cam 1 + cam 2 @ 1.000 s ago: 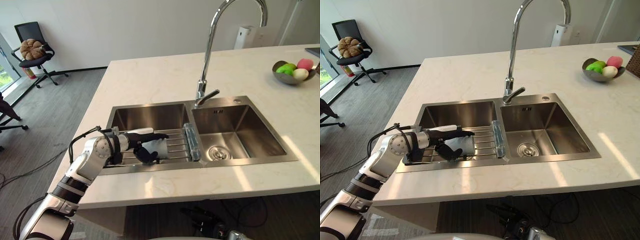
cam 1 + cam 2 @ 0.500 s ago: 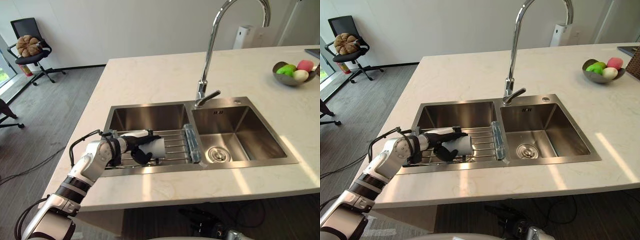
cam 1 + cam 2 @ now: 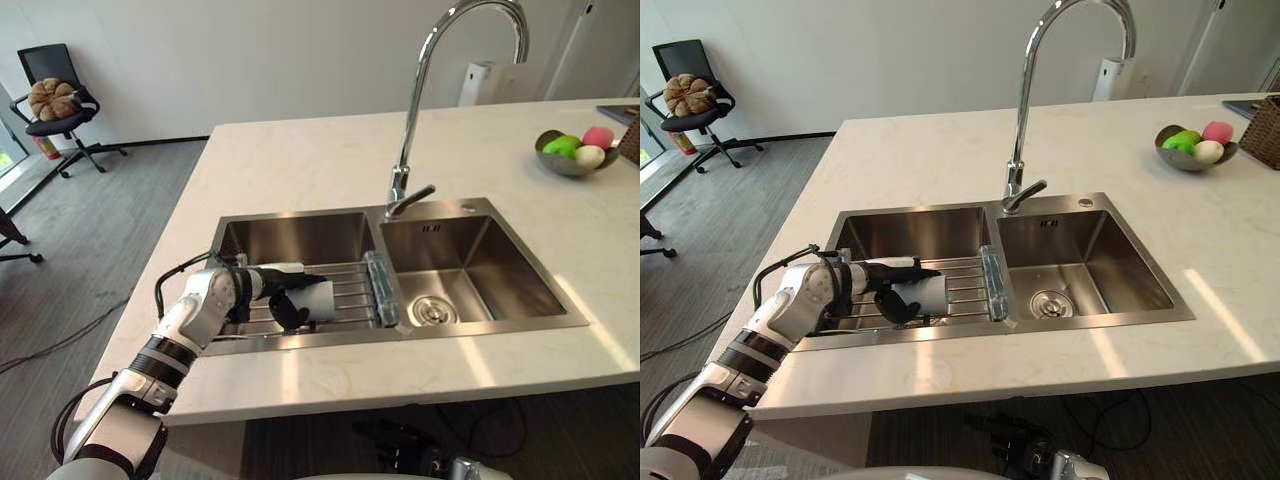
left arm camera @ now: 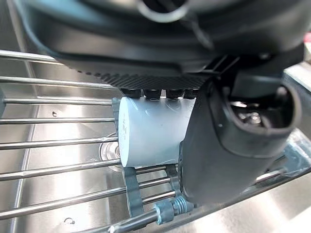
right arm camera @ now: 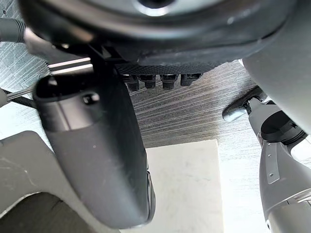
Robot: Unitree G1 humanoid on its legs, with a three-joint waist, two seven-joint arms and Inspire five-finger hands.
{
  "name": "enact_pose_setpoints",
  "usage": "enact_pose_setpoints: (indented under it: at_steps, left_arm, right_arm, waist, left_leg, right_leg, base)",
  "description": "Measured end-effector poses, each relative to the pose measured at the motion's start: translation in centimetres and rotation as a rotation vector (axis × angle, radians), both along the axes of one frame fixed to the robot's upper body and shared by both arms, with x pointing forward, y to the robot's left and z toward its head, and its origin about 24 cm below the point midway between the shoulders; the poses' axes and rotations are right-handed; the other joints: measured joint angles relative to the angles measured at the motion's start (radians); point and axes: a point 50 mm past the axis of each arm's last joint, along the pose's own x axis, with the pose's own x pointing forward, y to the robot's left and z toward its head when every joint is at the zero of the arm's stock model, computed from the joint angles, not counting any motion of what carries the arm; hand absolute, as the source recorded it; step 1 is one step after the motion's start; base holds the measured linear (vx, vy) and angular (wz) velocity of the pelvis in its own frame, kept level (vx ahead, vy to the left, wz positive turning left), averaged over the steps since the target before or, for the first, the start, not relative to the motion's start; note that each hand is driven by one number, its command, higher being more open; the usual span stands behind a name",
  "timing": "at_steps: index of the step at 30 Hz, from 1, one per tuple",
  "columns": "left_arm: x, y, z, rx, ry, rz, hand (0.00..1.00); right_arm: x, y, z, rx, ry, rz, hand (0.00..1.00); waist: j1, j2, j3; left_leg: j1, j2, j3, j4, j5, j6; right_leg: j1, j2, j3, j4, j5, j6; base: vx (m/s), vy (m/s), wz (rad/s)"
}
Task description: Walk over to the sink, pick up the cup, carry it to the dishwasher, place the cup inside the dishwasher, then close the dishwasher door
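Left robot hand open round cup on rack over sink; pick-up step; next, clean lift.

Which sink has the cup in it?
The left basin, the one with the wire rack across it: the cup lies sideways on that rack, in the open left hand. The right basin has the drain.

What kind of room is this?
Probably a kitchen, maybe in an office: a steel double sink with a tall faucet set in a pale counter, a fruit bowl on it, an office chair beyond.
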Motion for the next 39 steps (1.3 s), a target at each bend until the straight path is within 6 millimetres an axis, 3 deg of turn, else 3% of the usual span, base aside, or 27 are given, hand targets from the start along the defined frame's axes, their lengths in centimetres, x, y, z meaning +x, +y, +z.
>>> enact_pose_setpoints:
  at_steps: [5,6,15,39]
  left_arm:
    - [0.3,-0.3,-0.3,0.034,0.026,0.002,1.00]
    - [0.2,-0.4,-0.4,0.035,0.030,0.000,0.00]
    - [0.4,-0.3,-0.7,0.053,-0.052,0.005,0.00]
    - [-2.2,1.5,-3.9,-0.151,-0.184,0.138,0.00]
  right_arm:
    - [0.2,-0.1,0.1,-0.002,0.003,0.025,1.00]
    - [0.3,0.1,0.1,-0.002,0.004,0.038,1.00]
    - [0.7,0.2,0.2,0.018,0.003,0.064,1.00]
    - [0.7,0.1,0.2,0.048,-0.009,0.118,1.00]
  waist:
    - [-0.008,0.000,-0.001]
    - [-0.008,0.000,-0.001]
    - [-0.030,-0.001,-0.004]
    - [-0.019,-0.002,-0.002]
  left_leg:
    - [0.010,0.000,0.014,0.000,-0.003,0.000]
    - [0.011,-0.001,0.015,0.000,-0.003,0.000]
    - [0.010,0.000,0.019,0.000,-0.009,-0.006]
    - [0.005,-0.004,0.018,0.000,-0.020,-0.010]
  right_leg:
    - [0.000,-0.001,0.016,0.001,0.001,0.001]
    - [0.000,-0.001,0.017,0.001,0.000,0.002]
    - [-0.013,0.000,0.037,0.002,0.001,0.006]
    - [-0.029,-0.004,0.049,-0.001,0.003,0.013]
  base:
    - [0.00,-0.005,-0.09]
    - [0.00,0.000,0.00]
    - [0.02,-0.005,-0.05]
    - [0.00,-0.002,-0.01]
